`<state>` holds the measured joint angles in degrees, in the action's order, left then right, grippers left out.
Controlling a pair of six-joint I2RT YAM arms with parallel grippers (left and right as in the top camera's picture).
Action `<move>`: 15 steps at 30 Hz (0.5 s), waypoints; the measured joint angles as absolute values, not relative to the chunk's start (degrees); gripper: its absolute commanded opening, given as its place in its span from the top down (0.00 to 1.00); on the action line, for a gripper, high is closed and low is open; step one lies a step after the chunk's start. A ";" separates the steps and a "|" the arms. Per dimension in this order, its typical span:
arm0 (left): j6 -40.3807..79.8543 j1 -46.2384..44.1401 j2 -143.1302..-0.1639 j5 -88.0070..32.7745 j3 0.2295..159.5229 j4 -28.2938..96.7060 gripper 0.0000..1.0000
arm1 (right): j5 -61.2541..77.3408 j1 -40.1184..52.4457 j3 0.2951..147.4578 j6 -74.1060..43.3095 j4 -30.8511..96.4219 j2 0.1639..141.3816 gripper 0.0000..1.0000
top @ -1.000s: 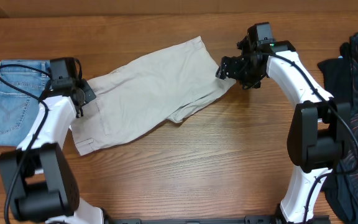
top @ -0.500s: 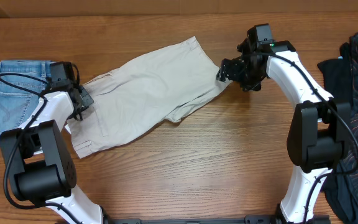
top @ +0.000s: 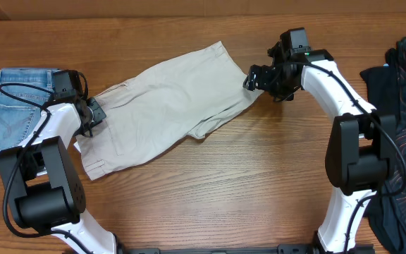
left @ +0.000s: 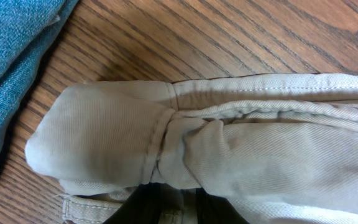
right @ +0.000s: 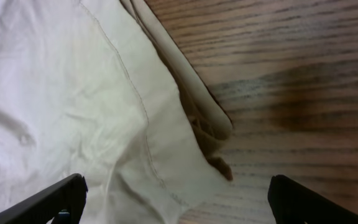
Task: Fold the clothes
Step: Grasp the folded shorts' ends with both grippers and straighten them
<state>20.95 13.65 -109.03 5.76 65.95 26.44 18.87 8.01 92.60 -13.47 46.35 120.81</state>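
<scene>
Wrist views are showing me this: left fingers (top: 92, 113) pinching light beige cotton shorts (left: 229, 149); right fingers (right: 55, 198) gaping wide.

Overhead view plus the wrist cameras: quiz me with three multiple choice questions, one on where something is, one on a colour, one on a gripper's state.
1. Where do the denim shorts lie?
A) on the robot's left
B) on the robot's right
C) in the middle

2. What colour is the garment spread out in the middle?
A) black
B) blue
C) light khaki

3. How does the right gripper stand?
A) shut on the hem
B) open above the hem
C) out of view

Answers:
1 A, the overhead view shows the denim at the far left.
2 C, the khaki shorts lie there.
3 B, the right wrist view shows both fingers wide apart over the cloth's edge.
</scene>
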 measured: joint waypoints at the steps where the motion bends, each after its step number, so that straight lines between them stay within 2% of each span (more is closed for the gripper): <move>1: 20.95 13.65 -109.03 5.74 66.02 26.61 0.76 | 19.05 8.01 92.55 -13.54 46.13 120.99 0.04; 4: 20.95 13.65 -109.03 5.72 66.06 26.98 0.75 | 19.49 8.01 92.55 -13.54 45.06 122.91 0.05; 7: 20.95 13.65 -109.03 5.56 66.11 27.24 0.75 | 20.23 7.97 92.62 -13.45 43.29 125.73 0.12; 10: 20.95 13.65 -109.03 5.52 66.17 27.64 0.74 | 20.49 7.92 92.66 -13.82 40.97 126.52 0.41; 13: 20.95 13.65 -109.03 5.48 66.28 27.88 0.73 | 20.91 7.92 92.84 -13.63 38.83 127.76 0.86; 14: 20.93 13.65 -109.03 5.39 66.28 27.90 0.73 | 21.04 7.90 92.84 -13.80 38.83 128.18 0.96; 15: 20.93 13.65 -109.03 5.32 66.28 27.94 0.73 | 21.23 7.88 92.84 -13.69 38.79 128.33 0.96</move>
